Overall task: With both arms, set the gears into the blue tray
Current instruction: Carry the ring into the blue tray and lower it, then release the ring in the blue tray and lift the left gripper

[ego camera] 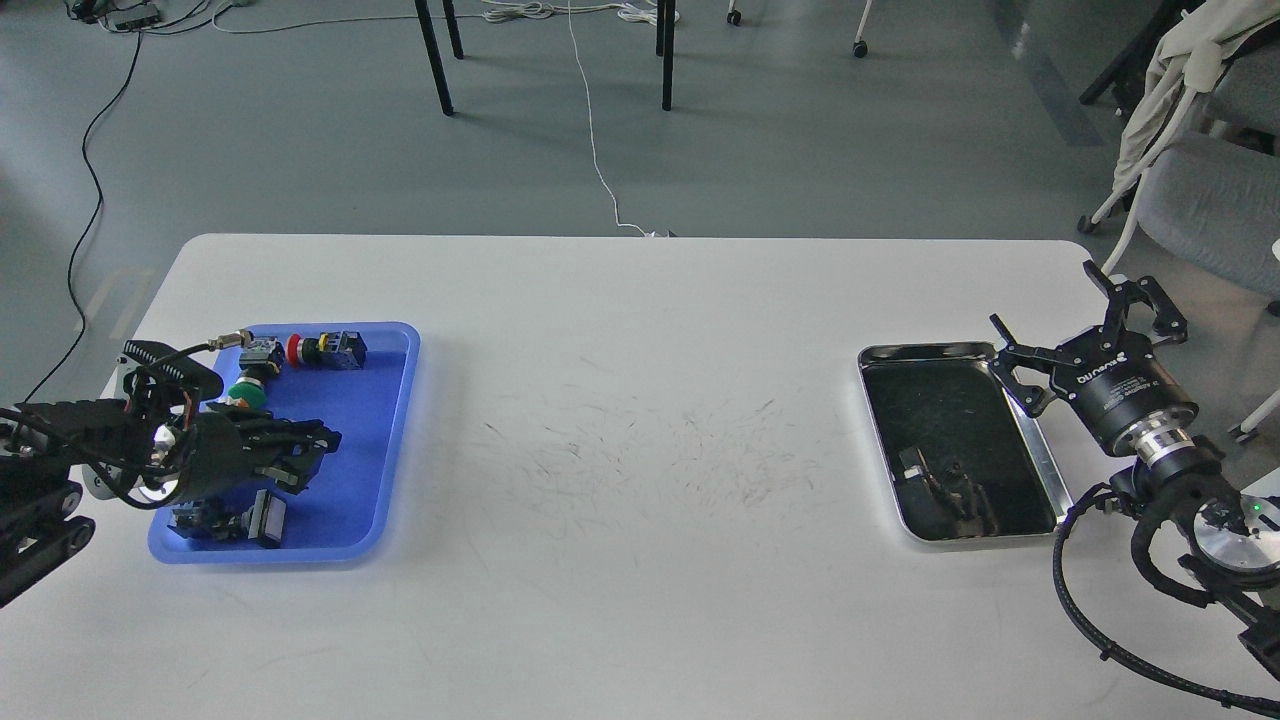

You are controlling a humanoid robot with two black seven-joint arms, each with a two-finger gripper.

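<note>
The blue tray (372, 420) lies at the table's left side and holds several colourful push-button switches (320, 348). My left gripper (312, 455) lies low over the tray's middle, pointing right; its dark fingers blend together, so open or shut is unclear. My right gripper (1042, 295) stands open and empty at the table's right edge, just right of the steel tray (930, 350). I cannot make out any gear: small dark parts under the left gripper (215, 520) are too unclear to name.
The steel tray's mirror floor shows only dark reflections of my arm (950, 485). A grey chair (1215, 190) stands beyond the table's right corner. Table legs and cables are on the floor behind. Scuff marks cover the table's middle (650, 450).
</note>
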